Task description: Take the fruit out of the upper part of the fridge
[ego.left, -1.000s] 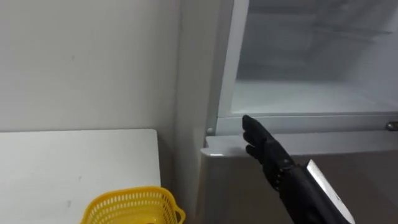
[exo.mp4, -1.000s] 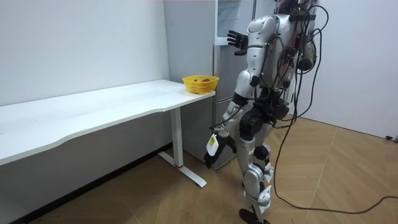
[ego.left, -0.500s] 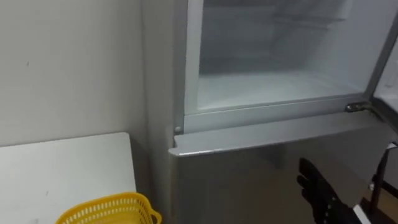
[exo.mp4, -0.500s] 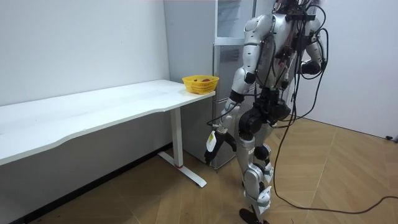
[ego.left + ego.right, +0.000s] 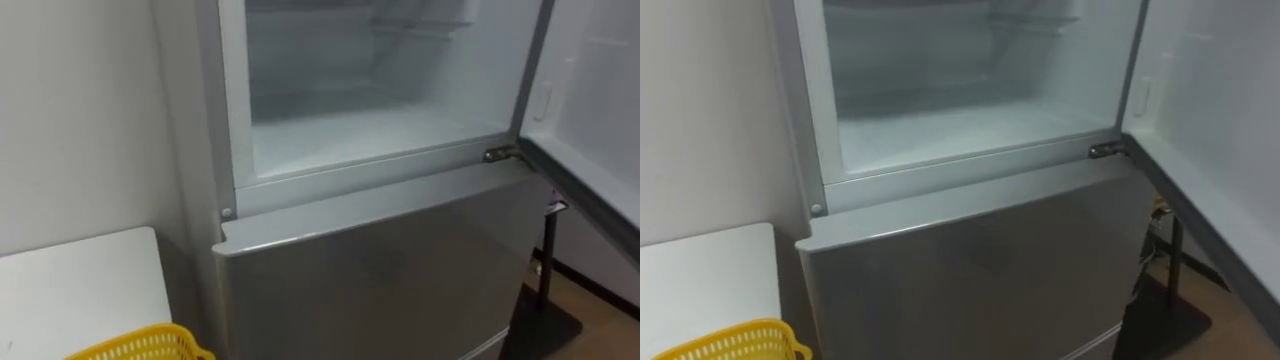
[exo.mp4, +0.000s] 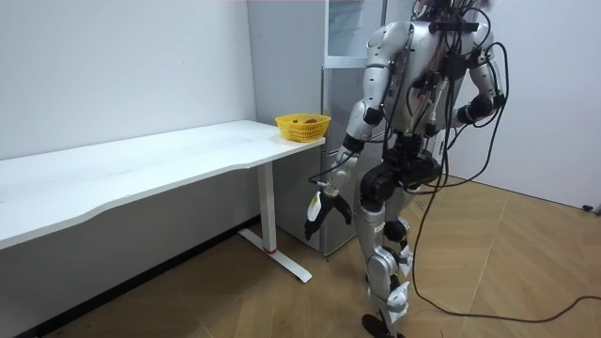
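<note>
Starting at the left of the head camera's views, the white surface (image 5: 80,290) showed just its corner, with the rim of the yellow basket (image 5: 140,345) at the bottom edge. Both sat nearer the left border than a second before, because the camera had swung to the right. Next came the silver fridge (image 5: 200,200), its lower door (image 5: 370,270) closed. Above it the upper compartment (image 5: 370,130) stood open, pale and frosted inside. At its lower right corner was a dark hinge (image 5: 500,154), and the opened upper door (image 5: 590,100) had come into the picture along the right side. In the room view the robot stood facing the fridge, beside the end of the surface, on the same spot as before. Small reddish things (image 6: 302,119) lay in the basket there; which thing was to be fetched could not be told. The left robot hand (image 6: 325,205) still hung low by the thigh, its dark fingers loosely apart. Farther right, the right robot hand (image 6: 461,117) was held at chest height on a bent arm, the elbow pushed out more than before. Whether its fingers were together or apart could not be told.
</note>
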Available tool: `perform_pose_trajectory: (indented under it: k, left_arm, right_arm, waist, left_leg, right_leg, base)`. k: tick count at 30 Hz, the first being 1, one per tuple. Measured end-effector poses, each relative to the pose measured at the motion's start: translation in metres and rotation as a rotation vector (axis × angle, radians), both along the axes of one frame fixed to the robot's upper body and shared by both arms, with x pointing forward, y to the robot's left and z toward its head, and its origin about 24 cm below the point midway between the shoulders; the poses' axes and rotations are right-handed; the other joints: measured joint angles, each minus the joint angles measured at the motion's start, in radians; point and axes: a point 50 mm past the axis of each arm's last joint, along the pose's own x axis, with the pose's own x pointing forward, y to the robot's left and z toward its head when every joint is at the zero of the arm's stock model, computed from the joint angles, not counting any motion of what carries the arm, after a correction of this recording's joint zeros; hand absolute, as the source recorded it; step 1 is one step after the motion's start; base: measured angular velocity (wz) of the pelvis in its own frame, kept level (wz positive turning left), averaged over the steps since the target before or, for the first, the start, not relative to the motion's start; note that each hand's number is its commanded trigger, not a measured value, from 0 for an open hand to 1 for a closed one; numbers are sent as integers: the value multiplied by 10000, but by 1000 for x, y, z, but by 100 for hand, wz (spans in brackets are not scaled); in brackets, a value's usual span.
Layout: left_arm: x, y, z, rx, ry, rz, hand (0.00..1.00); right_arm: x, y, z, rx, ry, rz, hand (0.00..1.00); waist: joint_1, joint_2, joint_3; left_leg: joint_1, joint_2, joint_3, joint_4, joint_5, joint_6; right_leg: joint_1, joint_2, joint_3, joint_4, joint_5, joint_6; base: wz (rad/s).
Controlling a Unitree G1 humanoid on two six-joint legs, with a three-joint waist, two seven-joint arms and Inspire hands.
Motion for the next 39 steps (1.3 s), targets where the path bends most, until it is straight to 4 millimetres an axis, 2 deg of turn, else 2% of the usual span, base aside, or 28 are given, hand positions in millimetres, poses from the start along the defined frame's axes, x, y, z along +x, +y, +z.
perform_pose_trajectory:
  k: [5,6,11,13,17,19,20,22,23,25,27,28,32,37,39]
  left_arm:
    - [-8,0,1,81,-128,194,0]
    - [-11,1,2,86,-151,343,0]
    - [-22,7,4,297,-162,1006,0]
    - [-23,11,6,429,-343,1317,0]
    - [-23,19,9,745,-487,1522,0]
    - [-19,21,11,810,-665,1634,0]
    - [-21,22,11,836,-667,1733,0]
    - [-14,25,12,942,-948,1888,0]
    - [-14,26,12,949,-976,1916,0]
    - [-11,27,13,967,-1084,1965,0]
    - [-9,26,13,956,-1097,1960,0]
    - [-8,26,13,947,-1108,1932,0]
    - [-8,27,13,960,-1042,1808,0]
    - [-8,27,13,999,-959,1646,0]
    - [-6,27,12,984,-985,1625,0]
  right_arm:
    - [-17,-20,-13,219,855,-1823,0]
    - [-18,-24,-13,151,926,-2196,0]
    - [-16,-50,1,-184,681,-4441,0]
    - [-10,-66,19,-578,138,-5802,0]
    - [-3,-89,47,-1285,-693,-8027,0]
    - [2,-98,76,-1849,-1665,-8757,0]
    - [3,-100,85,-2108,-1925,-8868,0]
    - [3,-104,118,-2995,-3149,-9442,0]
    - [5,-105,126,-3193,-3464,-9572,0]
    - [10,-112,158,-4165,-4685,-10007,0]
    - [11,-112,181,-5118,-5489,-10101,0]
    - [10,-110,190,-6201,-5734,-9956,0]
    - [11,-97,212,-7320,-6751,-9722,0]
    - [24,-65,258,-9501,-9307,-8907,0]
    - [25,-56,267,-10331,-9732,-8355,0]
  waist:
    - [3,-52,50]
    - [-46,-113,23]
    - [-198,-326,41]
    - [-222,-367,66]
    - [-244,-489,69]
    - [-296,-557,62]
    - [-288,-581,60]
    - [-292,-724,48]
    - [-287,-749,47]
    - [-340,-854,55]
    - [-332,-901,49]
    - [-300,-921,56]
    - [-228,-933,51]
    - [44,-1013,55]
    - [195,-1045,57]
  left_leg:
    - [70,9,-36,-32,0,-1]
    - [72,4,-57,-35,0,-1]
    - [115,-83,-318,-49,-3,9]
    - [109,-136,-603,-53,-22,53]
    - [84,-142,-679,-52,-20,62]
    - [32,-149,-702,-48,-13,71]
    - [22,-149,-724,-45,-12,73]
    - [-97,-145,-886,46,-11,74]
    - [-127,-143,-891,54,-11,74]
    - [-251,-145,-954,105,-11,74]
    - [-249,-140,-1002,125,-11,74]
    - [-252,-140,-1044,125,-11,74]
    - [-237,-143,-1065,115,-9,75]
    - [-230,-147,-1198,134,-2,78]
    - [-233,-148,-1378,144,2,83]
  right_leg:
    - [57,-1,-41,25,-9,-14]
    - [57,-5,-44,32,-17,-16]
    - [28,-29,-83,188,-147,-5]
    - [14,-17,-91,178,-158,-12]
    - [5,-26,-132,175,-161,-18]
    - [-51,-44,-180,197,-160,-21]
    - [-54,-47,-198,193,-162,-25]
    - [-107,-78,-297,188,-181,-50]
    - [-131,-79,-300,187,-181,-51]
    - [-196,-112,-358,165,-180,-52]
    - [-186,-117,-388,169,-183,-60]
    - [-182,-127,-416,166,-186,-65]
    - [-178,-121,-416,171,-179,-73]
    - [-116,-168,-512,139,-175,-79]
    - [-42,-204,-621,56,-172,-85]
  base:
    - [0]
    - [0]
    - [3]
    - [-2]
    - [2]
    - [4]
    - [12]
    - [12]
    - [4]
    - [6]
    - [8]
    - [5]
    - [0]
    - [5]
    - [17]
